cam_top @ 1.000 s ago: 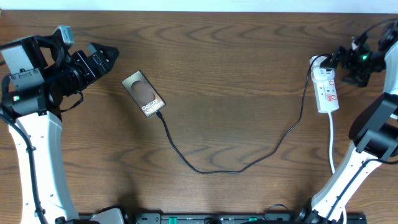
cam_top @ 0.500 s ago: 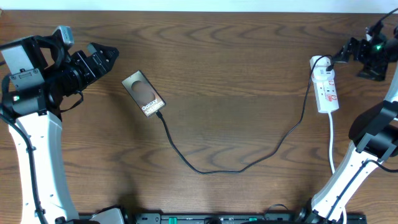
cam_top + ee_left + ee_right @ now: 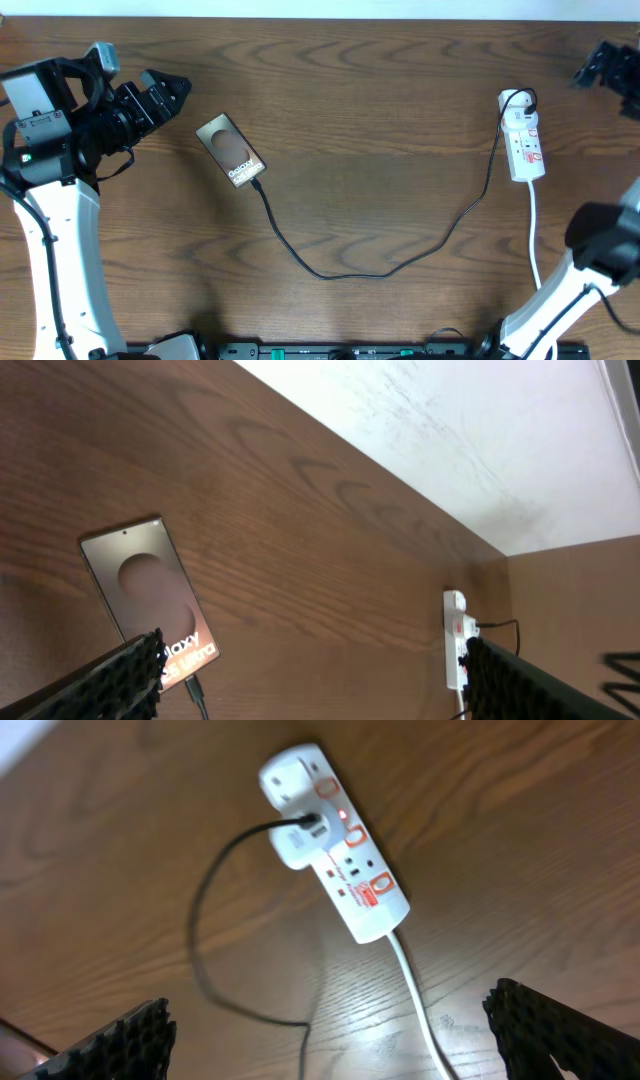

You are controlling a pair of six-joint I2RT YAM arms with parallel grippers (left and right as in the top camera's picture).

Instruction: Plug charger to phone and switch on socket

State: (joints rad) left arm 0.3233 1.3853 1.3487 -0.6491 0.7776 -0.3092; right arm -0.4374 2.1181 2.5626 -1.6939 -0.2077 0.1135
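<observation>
- Since the earlier overhead frames, the right gripper (image 3: 592, 64) is drawing back from the socket (image 3: 524, 145). It is now sitting blurred at the far right corner of the table (image 3: 380, 110), well apart from the strip.
- The phone (image 3: 232, 150) is lying flat on the left half of the table, turned at an angle, with its printed end facing the near edge.
- The charger (image 3: 330, 275) is meeting the phone's lower short edge with its plug tip (image 3: 258, 184); the frames are not showing whether the tip is fully seated.
- From the phone, the charger's thin black cable is sagging toward the near edge, then climbing right to the far end of the socket.
- The socket is lying along the right side. In the right wrist view an adapter (image 3: 298, 838) is sitting in it, and a small red light (image 3: 343, 815) is showing beside the adapter.
- A white lead (image 3: 533, 230) is running from the socket's near end toward the near edge.
- The left gripper (image 3: 170, 92) is hovering just left of the phone, not touching it.
- Left gripper state: the fingers (image 3: 110, 680) are standing wide apart and holding nothing.
- Right gripper state: in its wrist view the fingers (image 3: 560, 1030) are standing wide apart and empty, above the socket.
</observation>
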